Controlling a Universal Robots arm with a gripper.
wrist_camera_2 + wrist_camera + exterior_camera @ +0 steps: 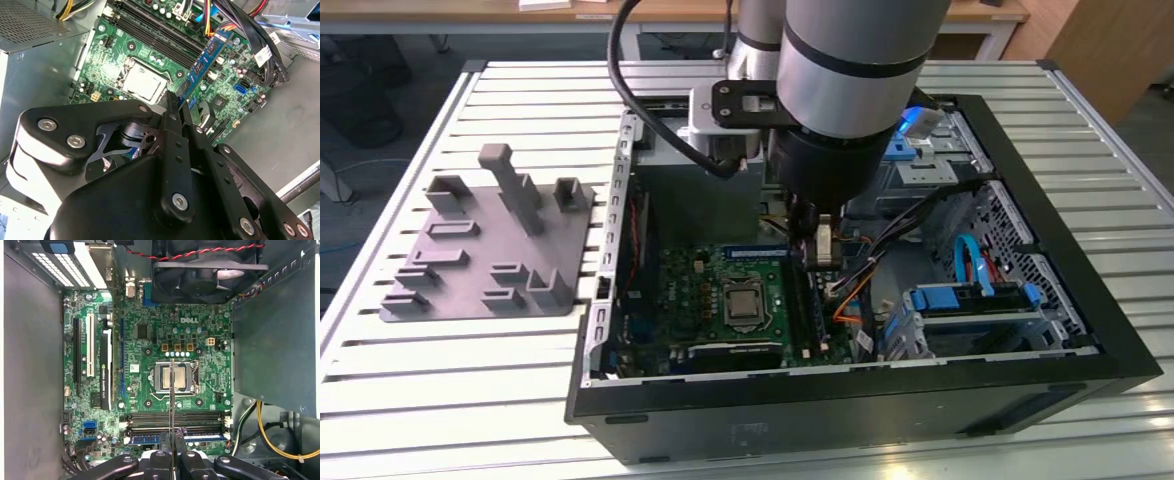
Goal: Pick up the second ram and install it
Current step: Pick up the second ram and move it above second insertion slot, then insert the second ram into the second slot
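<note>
Currently, arm: the robot arm is reaching straight down into the open computer case [854, 390], with the gripper [825, 250] hanging over the motherboard [720, 270] toward the exterior view's right of the processor socket [744, 300].
Fingers: in both wrist views the gripper [176, 100] [171, 365] is showing its two fingers [170, 120] nearly closed, with a ram stick pinched between them.
Second ram: the second ram [206, 60] [145, 439] is standing on edge in a memory slot, showing blue labels along its side, and is running crosswise to the closed fingers.
Contact: the fingertips are gripping the held stick; whether it is touching the second ram I cannot tell.
Neighbouring slots: long black memory slots [150, 417] are lying parallel to the second ram, between it and the processor socket [182, 377].
Motherboard: the green board [200, 335] [225, 85] is lying flat in the case, with the metal socket [145, 82] near its middle.
Fan: a black fan [205, 275] is sitting at the board's far edge from the slots.
Cables: a bundle of black and coloured cables [250, 30] is passing just beside the stick's end.
Fixture: a grey plastic fixture [494, 260] is sitting on the slatted counter [454, 380], at the exterior view's left and well apart from the gripper.
</note>
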